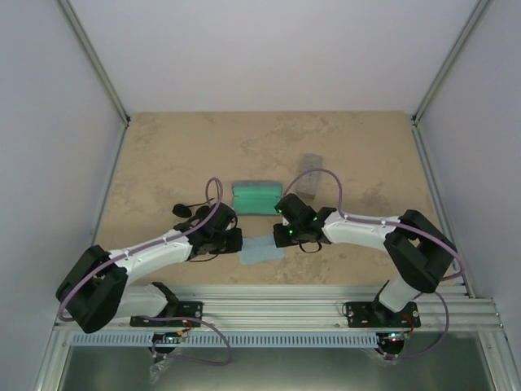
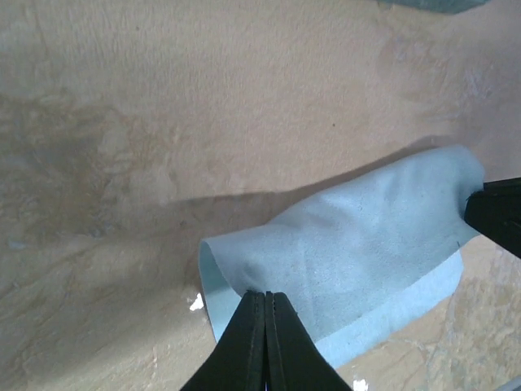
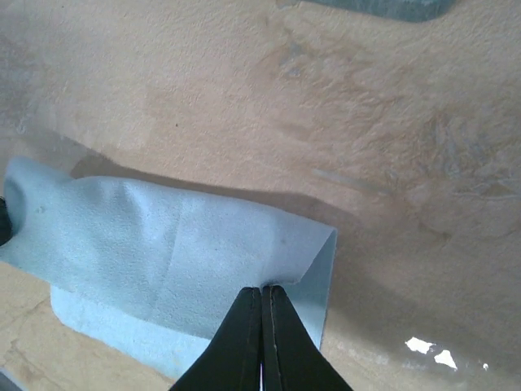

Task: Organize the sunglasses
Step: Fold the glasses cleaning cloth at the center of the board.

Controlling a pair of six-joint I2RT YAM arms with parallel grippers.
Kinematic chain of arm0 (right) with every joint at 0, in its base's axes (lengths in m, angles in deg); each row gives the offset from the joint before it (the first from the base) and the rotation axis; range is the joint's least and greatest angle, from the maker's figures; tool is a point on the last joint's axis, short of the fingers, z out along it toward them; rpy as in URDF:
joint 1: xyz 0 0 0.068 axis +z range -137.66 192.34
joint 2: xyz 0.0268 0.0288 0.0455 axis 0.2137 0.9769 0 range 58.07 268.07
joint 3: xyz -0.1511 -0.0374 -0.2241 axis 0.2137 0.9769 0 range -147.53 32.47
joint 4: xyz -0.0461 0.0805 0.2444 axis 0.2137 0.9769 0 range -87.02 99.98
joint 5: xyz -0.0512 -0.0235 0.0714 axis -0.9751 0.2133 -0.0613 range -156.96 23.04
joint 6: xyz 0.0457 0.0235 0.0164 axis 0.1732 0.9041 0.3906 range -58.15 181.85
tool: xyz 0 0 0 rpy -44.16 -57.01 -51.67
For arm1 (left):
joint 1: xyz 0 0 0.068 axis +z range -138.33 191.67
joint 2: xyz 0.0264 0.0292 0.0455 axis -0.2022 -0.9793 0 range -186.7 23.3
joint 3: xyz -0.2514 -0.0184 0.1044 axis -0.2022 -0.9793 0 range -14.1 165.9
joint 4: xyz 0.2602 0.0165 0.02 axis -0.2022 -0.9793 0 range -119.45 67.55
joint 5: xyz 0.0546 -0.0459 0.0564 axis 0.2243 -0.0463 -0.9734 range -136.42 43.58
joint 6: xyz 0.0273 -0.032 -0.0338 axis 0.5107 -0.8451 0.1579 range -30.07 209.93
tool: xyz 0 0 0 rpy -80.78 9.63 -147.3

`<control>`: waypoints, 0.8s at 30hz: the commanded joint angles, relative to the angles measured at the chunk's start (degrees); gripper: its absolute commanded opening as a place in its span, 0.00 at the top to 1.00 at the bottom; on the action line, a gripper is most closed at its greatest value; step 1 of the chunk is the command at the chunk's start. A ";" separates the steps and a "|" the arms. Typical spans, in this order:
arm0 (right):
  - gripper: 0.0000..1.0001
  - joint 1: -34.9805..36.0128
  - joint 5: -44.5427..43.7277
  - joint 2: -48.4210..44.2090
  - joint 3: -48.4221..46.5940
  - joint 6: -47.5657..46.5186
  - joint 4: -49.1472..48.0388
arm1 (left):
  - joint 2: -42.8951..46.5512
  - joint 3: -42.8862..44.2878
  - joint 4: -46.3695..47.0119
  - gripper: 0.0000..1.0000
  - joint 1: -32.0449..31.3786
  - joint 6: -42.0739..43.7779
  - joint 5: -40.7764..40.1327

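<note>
The left tool (image 2: 264, 318) has its fingers pressed together on one edge of a light blue cloth (image 2: 358, 236), lifting that edge off the desk (image 1: 163, 155). The right tool (image 3: 262, 314), facing it from the other side, pinches the opposite edge the same way, so the cloth hangs folded between the two. The black sunglasses (image 1: 182, 210) lie on the desk just beside the left tool, on its outer side. A green case (image 1: 256, 198) sits just beyond both tools.
</note>
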 commanded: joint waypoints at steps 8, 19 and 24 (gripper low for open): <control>1.00 0.06 3.90 -3.31 2.98 0.37 0.17 | 2.50 -2.74 1.87 1.00 0.24 -0.39 5.98; 1.00 0.21 6.00 -4.69 4.96 0.46 0.00 | 3.87 -5.12 1.48 1.00 0.26 -0.92 7.86; 1.00 0.43 6.54 -4.47 5.43 0.47 -0.18 | 4.20 -5.94 1.89 1.00 0.26 -1.02 8.78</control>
